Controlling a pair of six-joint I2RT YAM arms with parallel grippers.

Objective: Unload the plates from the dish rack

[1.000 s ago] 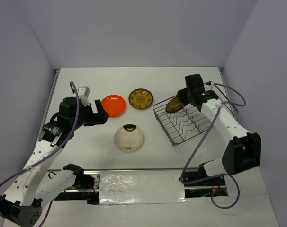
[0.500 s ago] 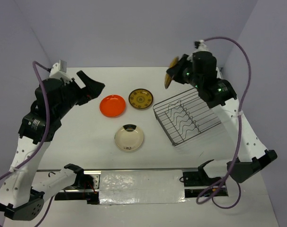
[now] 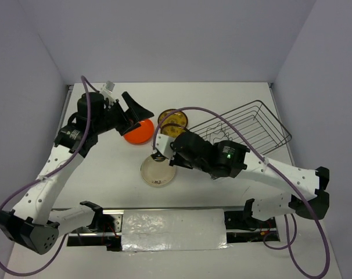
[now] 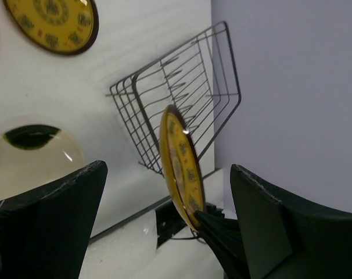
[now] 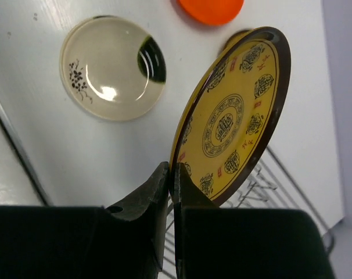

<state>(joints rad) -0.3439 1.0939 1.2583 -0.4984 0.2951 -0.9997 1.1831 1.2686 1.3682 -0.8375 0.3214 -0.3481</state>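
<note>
Dish rack (image 3: 248,125) now looks empty. Right gripper (image 5: 173,180), clamped on the rim of the patterned plate (image 5: 231,125), has swung it from rack towards the left gripper. Left gripper (image 3: 134,116) wide, moving in over orange plate (image 3: 138,132) to take the held plate. Judged: handover to left gripper, then set-down on the table (image 3: 106,180) remain

Silver wire dish rack (image 3: 245,125) flat at far right, plain orange-red round plate (image 3: 140,133) and dark-brown yellow-patterned round plate (image 3: 173,118) flat to its left, cream round plate with brownish centre (image 3: 154,174) flat nearer, second yellow-patterned plate (image 5: 234,116) tilted on edge, rim pinched by right gripper (image 5: 171,174).
</note>
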